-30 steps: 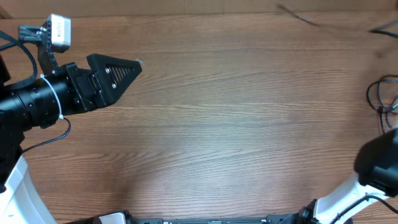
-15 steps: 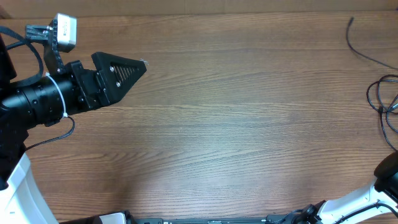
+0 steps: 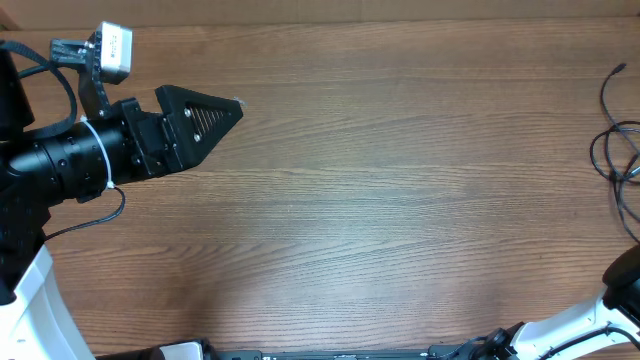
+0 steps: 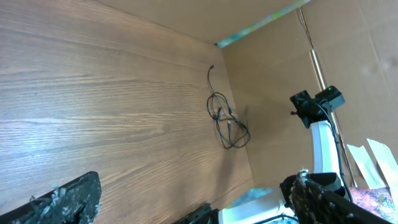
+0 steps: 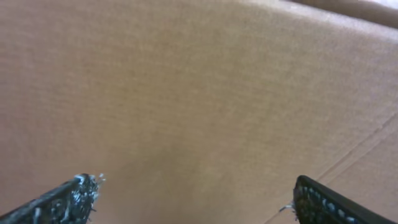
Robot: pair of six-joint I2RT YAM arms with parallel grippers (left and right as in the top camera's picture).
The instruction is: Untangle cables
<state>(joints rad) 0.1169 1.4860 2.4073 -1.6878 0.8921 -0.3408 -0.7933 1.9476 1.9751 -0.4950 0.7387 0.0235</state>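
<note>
Left tool, jaws wide apart and holding nothing, above the wood tabletop, right tool likewise apart and empty, facing cardboard, cables in a loose tangle lying at the tabletop's right edge, by the wall

Left arm: reaches in from the left edge, forearm level, wrist pointing right and slightly up the frame.
Left pincer: jaws spread wide, nothing between them.
Right arm: only a white link and dark joint show, lower right corner.
Right pincer: jaws wide apart, empty.
</note>
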